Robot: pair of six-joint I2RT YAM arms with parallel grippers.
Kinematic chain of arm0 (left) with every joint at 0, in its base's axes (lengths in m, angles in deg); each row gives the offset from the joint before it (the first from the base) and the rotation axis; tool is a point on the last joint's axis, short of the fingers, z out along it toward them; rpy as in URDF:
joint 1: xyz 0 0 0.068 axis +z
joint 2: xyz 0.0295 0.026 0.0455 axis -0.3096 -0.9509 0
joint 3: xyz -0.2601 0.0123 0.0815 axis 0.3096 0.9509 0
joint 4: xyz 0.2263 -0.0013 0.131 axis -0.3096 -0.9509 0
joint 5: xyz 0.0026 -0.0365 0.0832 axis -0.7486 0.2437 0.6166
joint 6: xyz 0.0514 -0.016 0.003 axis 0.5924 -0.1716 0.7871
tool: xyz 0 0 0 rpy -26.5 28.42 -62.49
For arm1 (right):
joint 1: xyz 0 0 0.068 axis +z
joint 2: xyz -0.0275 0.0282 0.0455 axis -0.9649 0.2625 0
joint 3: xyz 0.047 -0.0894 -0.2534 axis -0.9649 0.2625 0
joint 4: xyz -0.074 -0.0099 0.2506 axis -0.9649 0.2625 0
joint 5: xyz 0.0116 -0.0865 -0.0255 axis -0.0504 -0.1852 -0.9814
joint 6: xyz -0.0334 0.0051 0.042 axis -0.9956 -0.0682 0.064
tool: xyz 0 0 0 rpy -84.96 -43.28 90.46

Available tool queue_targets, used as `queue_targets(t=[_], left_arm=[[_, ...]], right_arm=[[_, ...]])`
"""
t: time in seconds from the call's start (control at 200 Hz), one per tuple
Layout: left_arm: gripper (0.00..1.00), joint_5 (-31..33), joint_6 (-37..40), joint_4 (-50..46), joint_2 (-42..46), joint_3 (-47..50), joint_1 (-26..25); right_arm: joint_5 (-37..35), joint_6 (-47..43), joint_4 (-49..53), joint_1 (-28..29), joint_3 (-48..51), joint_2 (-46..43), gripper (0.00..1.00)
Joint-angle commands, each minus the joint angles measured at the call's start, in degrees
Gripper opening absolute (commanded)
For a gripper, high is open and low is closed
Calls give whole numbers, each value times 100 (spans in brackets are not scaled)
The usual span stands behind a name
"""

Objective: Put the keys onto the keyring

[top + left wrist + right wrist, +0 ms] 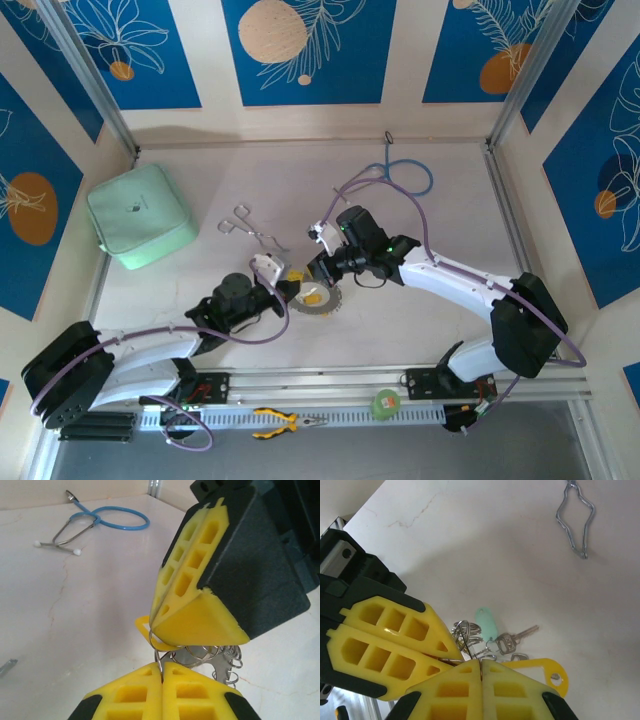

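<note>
At mid-table, the left gripper [162,674] and right gripper [480,669] each clamp tight on the keyring [328,302] — keys [507,642] bunched beside; green pouch [140,215] logo unreadable.

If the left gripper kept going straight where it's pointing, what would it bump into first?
Probably the right gripper: its yellow fingers sit just ahead of the left gripper, past the thin silvery metal keyring it pinches. Depth is unclear.

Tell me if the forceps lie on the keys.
No, the forceps lie well apart from the keys.
</note>
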Motion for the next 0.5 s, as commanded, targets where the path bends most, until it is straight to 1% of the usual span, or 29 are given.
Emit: queue_targets(t=[0.0, 0.085, 0.23, 0.385, 0.495], left_arm=[[0, -335, 543, 828, 37, -44, -28], [0, -435, 659, 993, -12, -13, -28], [0, -551, 695, 1008, -74, -49, -28], [0, -545, 644, 1034, -83, -57, -30], [0, -502, 636, 1044, -109, -62, -28]], right_arm=[[-192, -101, 613, -110, -115, -26, 0], [-191, -102, 680, -123, -184, -32, 0], [-82, -177, 633, -230, -168, -184, 0], [-11, -345, 656, -526, -135, -375, 0], [96, -351, 669, -564, -144, -334, 0]])
